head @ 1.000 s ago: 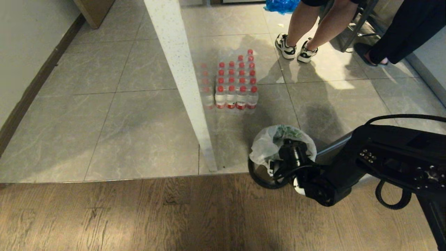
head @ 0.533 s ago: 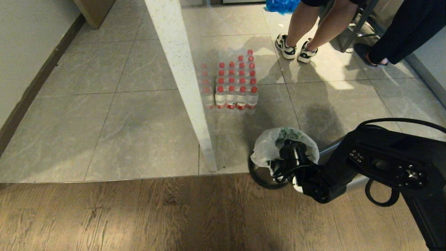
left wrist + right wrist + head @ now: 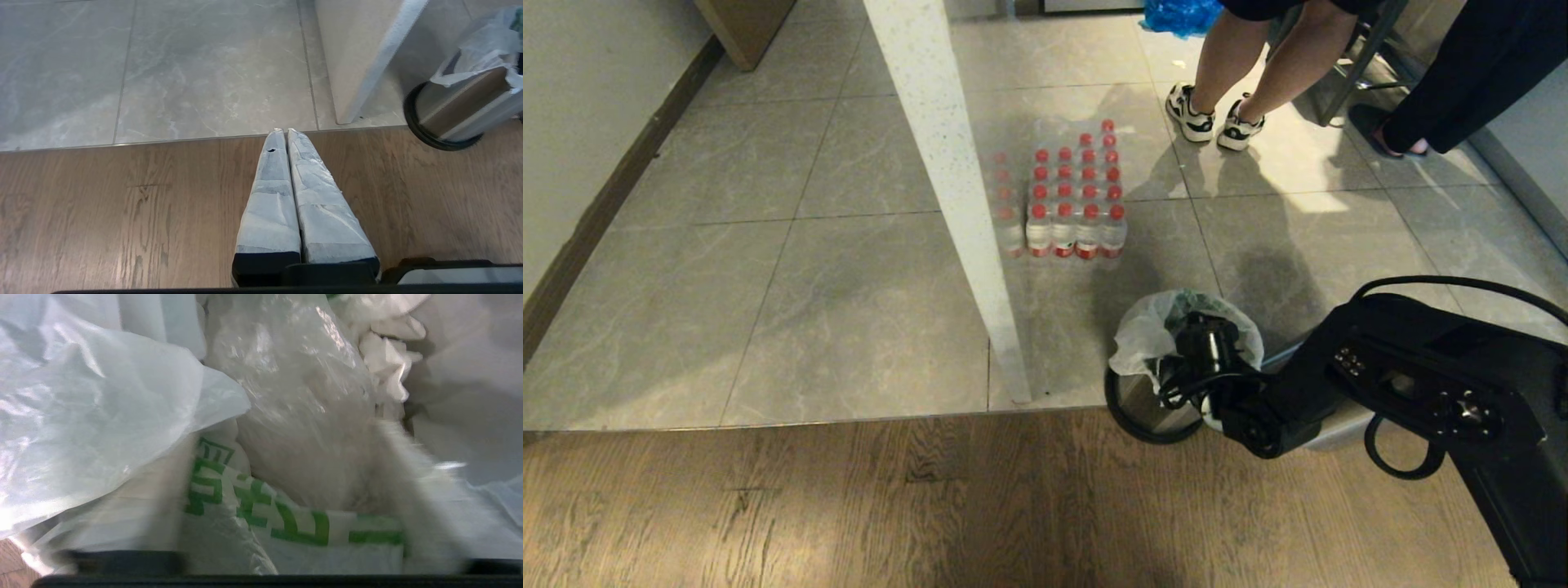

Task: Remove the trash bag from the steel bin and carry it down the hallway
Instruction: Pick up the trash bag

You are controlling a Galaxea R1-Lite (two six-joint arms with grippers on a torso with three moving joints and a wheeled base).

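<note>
the right gripper (image 3: 1205, 343) has pushed deeper into the trash bag (image 3: 1147, 339) lining the steel bin (image 3: 1143, 404) at near right, its blurred jaws narrowing around crumpled plastic, likely for a lifting grip, with bottled water (image 3: 1074, 196) beyond.

The right gripper (image 3: 1205, 347) sits down inside the mouth of the steel bin (image 3: 1143, 404), in among the trash bag (image 3: 1147, 339). Beyond it stands a pack of bottles (image 3: 1070, 196); farther off, probably two people's legs (image 3: 1233, 65). Left of it rises a pillar (image 3: 947, 188). The left gripper (image 3: 286, 134) hangs well left, over wooden floor (image 3: 849, 506).
</note>
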